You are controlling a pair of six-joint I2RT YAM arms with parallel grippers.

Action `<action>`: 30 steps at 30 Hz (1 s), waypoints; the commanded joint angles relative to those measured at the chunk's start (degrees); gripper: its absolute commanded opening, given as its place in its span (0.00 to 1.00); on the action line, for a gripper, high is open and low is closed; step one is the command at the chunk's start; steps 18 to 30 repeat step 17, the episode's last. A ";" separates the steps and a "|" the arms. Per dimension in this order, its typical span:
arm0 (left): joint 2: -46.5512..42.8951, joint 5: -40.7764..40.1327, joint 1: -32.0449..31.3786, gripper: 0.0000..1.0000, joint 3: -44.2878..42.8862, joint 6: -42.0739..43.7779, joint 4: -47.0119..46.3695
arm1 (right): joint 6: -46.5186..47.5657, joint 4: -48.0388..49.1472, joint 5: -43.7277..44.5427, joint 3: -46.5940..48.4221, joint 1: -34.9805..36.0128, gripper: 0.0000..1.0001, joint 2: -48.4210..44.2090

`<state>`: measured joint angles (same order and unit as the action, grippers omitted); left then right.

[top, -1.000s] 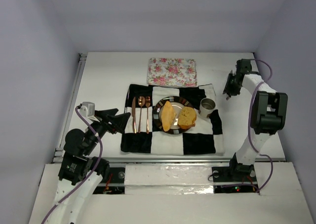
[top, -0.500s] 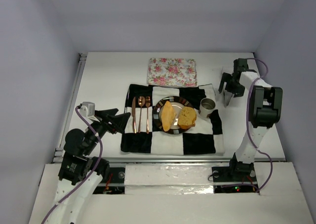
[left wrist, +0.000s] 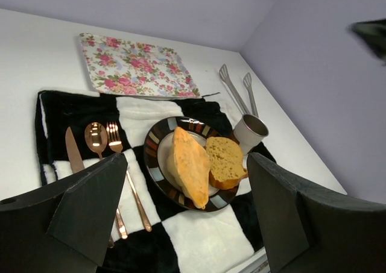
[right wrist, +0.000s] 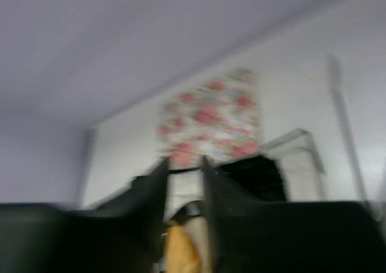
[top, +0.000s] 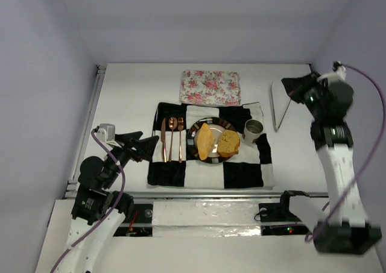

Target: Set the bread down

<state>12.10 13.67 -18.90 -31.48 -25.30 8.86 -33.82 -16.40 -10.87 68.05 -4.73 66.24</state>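
Note:
The bread lies on a striped-rim plate (top: 192, 141) on the checked cloth: a yellow-orange wedge (top: 205, 141) on the left and a browner chunk (top: 228, 143) leaning against its right side. Both show in the left wrist view, wedge (left wrist: 190, 164) and chunk (left wrist: 226, 161), on the plate (left wrist: 154, 158). My left gripper (top: 151, 147) is open and empty, low at the cloth's left edge, facing the plate (left wrist: 187, 164). My right gripper (top: 289, 87) is raised at the far right, empty, with a narrow gap between its jaws (right wrist: 184, 164); that view is blurred.
A knife, spoon and fork (top: 172, 139) lie left of the plate. A metal cup (top: 253, 129) stands right of it. A floral tray (top: 210, 87) lies behind the cloth (top: 241, 170). Metal tongs (top: 278, 107) lie on the table below the right gripper.
The right arm has swung up and to the right, away from the tongs, which now lie alone on the table. The left arm and the bread have not moved.

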 commanded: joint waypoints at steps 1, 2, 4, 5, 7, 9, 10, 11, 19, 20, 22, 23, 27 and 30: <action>0.38 -2.33 0.17 0.79 -0.16 0.69 -2.36 | -14.49 17.15 -16.61 -12.48 1.22 0.00 -14.60; 0.73 -2.68 0.17 0.80 -0.16 0.60 -2.27 | -15.39 18.67 -20.99 -14.51 1.22 0.00 -22.04; 1.96 -2.77 0.17 0.83 -0.24 0.43 -2.45 | -16.53 18.52 -24.53 -18.91 1.22 0.00 -28.50; 2.49 -2.86 0.17 0.83 -0.33 0.25 -2.45 | -16.36 17.03 -26.20 -19.70 1.22 0.00 -31.32; 3.81 -2.77 0.17 0.84 -0.42 0.34 -2.36 | -14.79 10.30 -26.39 -21.46 1.22 0.00 -38.79; 4.16 -3.04 0.17 0.84 -0.33 0.43 -2.36 | -13.82 7.01 -26.39 -22.96 1.22 0.00 -44.75; 4.42 -3.12 0.17 0.84 -0.33 0.43 -2.36 | -12.59 2.91 -26.04 -24.01 1.74 0.00 -46.01; 4.43 -3.30 0.17 0.84 -0.33 0.43 -2.19 | -12.58 1.91 -25.95 -24.89 1.74 0.00 -46.81; 4.51 -4.09 0.17 0.83 -0.42 0.16 -1.83 | -12.85 2.95 -27.79 -30.08 2.36 0.00 -48.57; 4.51 -4.09 0.17 0.83 -0.42 0.16 -1.83 | -12.85 2.95 -27.79 -30.08 2.36 0.00 -48.57; 4.51 -4.09 0.17 0.83 -0.42 0.16 -1.83 | -12.85 2.95 -27.79 -30.08 2.36 0.00 -48.57; 4.51 -4.09 0.17 0.83 -0.42 0.16 -1.83 | -12.85 2.95 -27.79 -30.08 2.36 0.00 -48.57; 4.51 -4.09 0.17 0.83 -0.42 0.16 -1.83 | -12.85 2.95 -27.79 -30.08 2.36 0.00 -48.57; 4.51 -4.09 0.17 0.83 -0.42 0.16 -1.83 | -12.85 2.95 -27.79 -30.08 2.36 0.00 -48.57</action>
